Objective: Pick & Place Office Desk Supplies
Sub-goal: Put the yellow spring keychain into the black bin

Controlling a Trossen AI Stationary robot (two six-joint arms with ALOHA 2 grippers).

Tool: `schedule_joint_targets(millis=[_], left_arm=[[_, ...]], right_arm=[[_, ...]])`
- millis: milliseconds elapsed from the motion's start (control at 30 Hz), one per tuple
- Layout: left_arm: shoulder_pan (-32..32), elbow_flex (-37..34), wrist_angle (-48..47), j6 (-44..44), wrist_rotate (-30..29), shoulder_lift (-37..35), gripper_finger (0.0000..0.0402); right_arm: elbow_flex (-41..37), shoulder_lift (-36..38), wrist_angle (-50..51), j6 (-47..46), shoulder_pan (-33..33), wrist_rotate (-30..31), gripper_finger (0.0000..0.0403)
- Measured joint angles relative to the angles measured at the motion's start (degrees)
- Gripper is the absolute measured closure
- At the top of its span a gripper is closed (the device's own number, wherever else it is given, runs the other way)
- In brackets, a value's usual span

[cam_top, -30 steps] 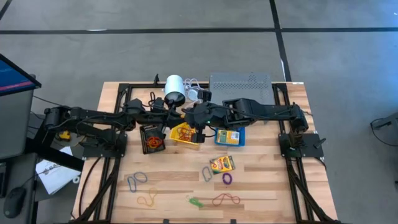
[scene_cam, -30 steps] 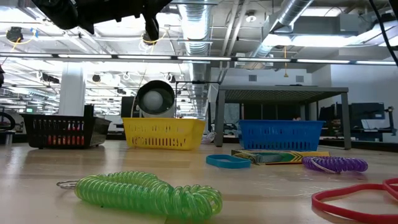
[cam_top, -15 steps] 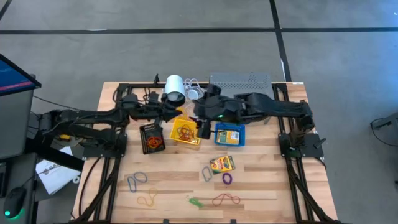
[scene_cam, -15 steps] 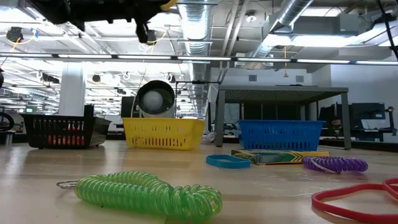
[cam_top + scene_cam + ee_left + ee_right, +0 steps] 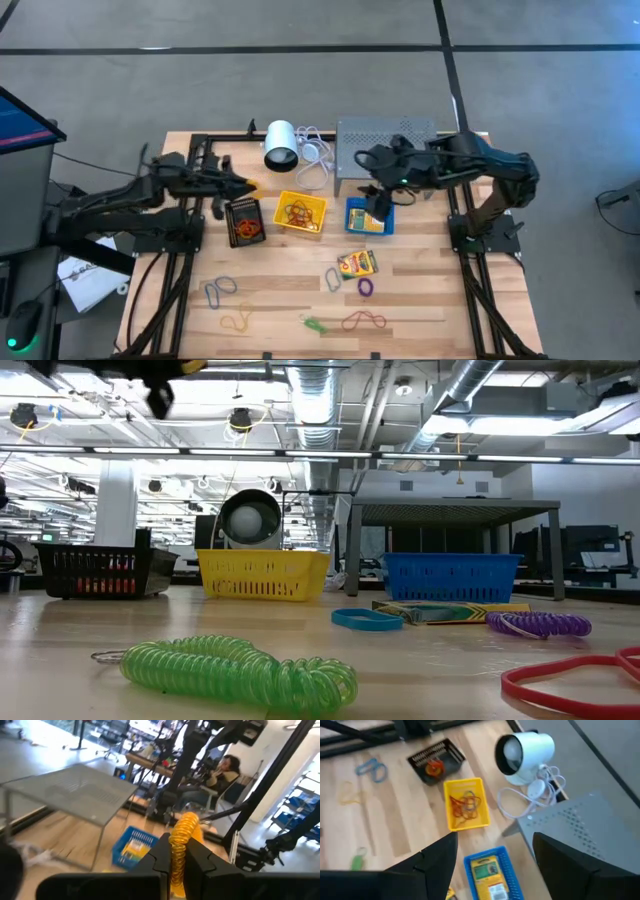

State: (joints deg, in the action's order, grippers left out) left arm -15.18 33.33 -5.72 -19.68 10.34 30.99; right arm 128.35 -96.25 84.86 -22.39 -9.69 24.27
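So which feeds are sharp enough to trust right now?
High view: crisp and evenly lit. Low view: the green coil up front is soft, ceiling lights glare. Left wrist view: the yellow coil between the fingers is smeared. Right wrist view: blurred throughout.

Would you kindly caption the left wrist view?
Left pincer shut on a yellow coil, blue basket beyond.

Grey concrete floor (image 5: pixel 300 90), exposed ceiling ducts (image 5: pixel 320 400), strip lights (image 5: pixel 250 453)

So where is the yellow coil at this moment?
The yellow coil is pinched between the left gripper's shut fingers. In the high view it is held on the table's left side, beside the black tray.
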Motion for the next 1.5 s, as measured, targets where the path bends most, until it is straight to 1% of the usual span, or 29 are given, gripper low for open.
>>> schedule_joint_targets(millis=[67, 133, 233, 333, 433, 533, 600, 700, 900, 1100, 1200, 1367, 1467, 1500], left_arm=[[0.04, 1.90, -6.65, -0.01, -0.73, -2.69, 0.0391], [0.16, 3.47, -11.30, -0.05, -1.19, -4.48, 0.0391], [0.78, 4.72, -12.79, -0.11, -1.35, -5.55, 0.0392], [1.99, 4.95, -13.49, -0.14, -1.35, -5.43, 0.0392], [3.05, 4.97, -14.52, 0.20, -1.34, -4.65, 0.0392], [3.65, 4.99, -18.05, 0.37, -1.33, -3.55, 0.0392], [3.63, 4.97, -21.18, 0.37, -1.35, -2.75, 0.0392], [3.63, 4.97, -24.95, 0.37, -1.35, -1.31, 0.0392], [3.62, 4.97, -33.86, 0.33, -1.35, 2.60, 0.0391], [3.61, 4.97, -37.34, 0.23, -1.34, 7.90, 0.0391], [3.61, 4.97, -39.08, 1.15, -1.39, 10.48, 0.0392], [3.60, 4.95, -43.45, 0.17, -5.95, 15.22, 0.0392], [3.58, 4.95, -44.43, -0.16, -8.68, 18.26, 0.0392], [3.62, 4.95, -44.97, -0.22, -10.55, 19.31, 0.0392]], right_arm=[[-1.89, 2.09, -0.63, -0.86, -1.22, 0.00, 0.0152], [-4.82, 4.76, -1.44, -1.79, -2.26, 0.89, 0.0156], [-12.14, 10.24, -3.40, -3.97, -3.63, 3.16, 0.0164], [-23.40, 17.92, -10.67, -4.87, -4.86, 3.80, 0.0173], [-37.37, 27.07, -19.96, -6.57, -5.66, 3.32, 0.0181], [-51.63, 36.16, -29.88, -8.03, -6.04, 2.26, 0.0185], [-59.74, 41.08, -36.26, -8.59, -5.93, 1.14, 0.0186], [-68.10, 45.90, -43.70, -8.67, -6.13, 0.32, 0.0186], [-77.21, 49.24, -49.52, -7.80, -6.68, -0.02, 0.0186], [-85.40, 51.37, -55.32, -8.24, -4.90, -0.40, 0.0186], [-88.79, 52.80, -56.64, -9.59, -4.03, -0.50, 0.0186], [-93.23, 53.94, -61.65, -10.84, -4.04, -1.25, 0.0186], [-94.38, 53.73, -62.01, -11.34, -4.14, -1.77, 0.0186], [-94.73, 53.55, -62.81, -11.67, -4.11, -1.73, 0.0186]])
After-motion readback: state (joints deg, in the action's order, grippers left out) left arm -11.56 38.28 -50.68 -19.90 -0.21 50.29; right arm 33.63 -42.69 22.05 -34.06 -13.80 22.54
